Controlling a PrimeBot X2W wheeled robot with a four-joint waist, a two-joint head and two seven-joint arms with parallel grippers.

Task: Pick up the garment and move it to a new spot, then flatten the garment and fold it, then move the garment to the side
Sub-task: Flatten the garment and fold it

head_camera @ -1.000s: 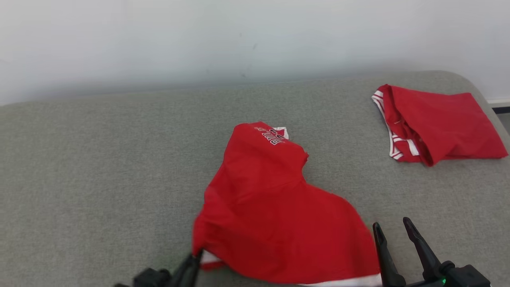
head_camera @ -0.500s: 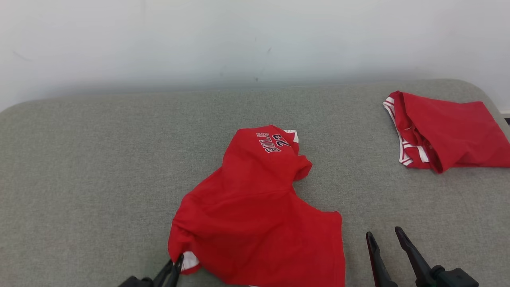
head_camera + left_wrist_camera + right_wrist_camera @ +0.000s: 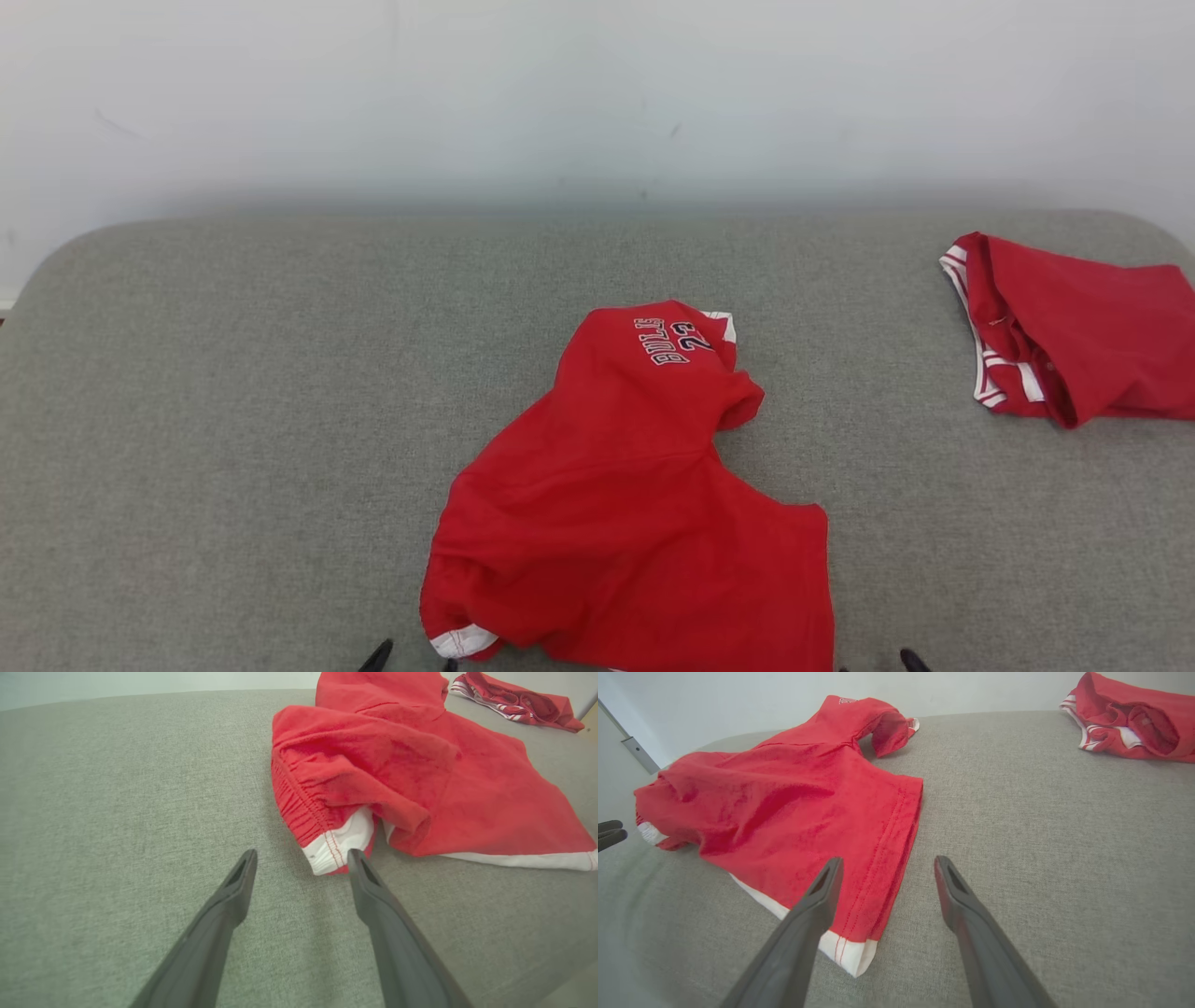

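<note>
From my head, the red garment [image 3: 635, 513] lay crumpled mid-front on the grey worktop [image 3: 233, 420], a red bundle [image 3: 1074, 327] far right. At my left wrist, my left fingers [image 3: 233, 896] gaped empty, one tip beside its white cuff [image 3: 336, 844]. At my right wrist, my right fingers [image 3: 957, 896] gaped empty over its hem [image 3: 896, 826].

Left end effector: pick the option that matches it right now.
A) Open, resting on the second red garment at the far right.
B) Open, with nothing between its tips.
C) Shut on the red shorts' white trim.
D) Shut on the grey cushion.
B: in the left wrist view the left end effector stands spread wide over bare grey cushion, and the white-trimmed corner of the red Bulls shorts lies just beyond its tips.
</note>
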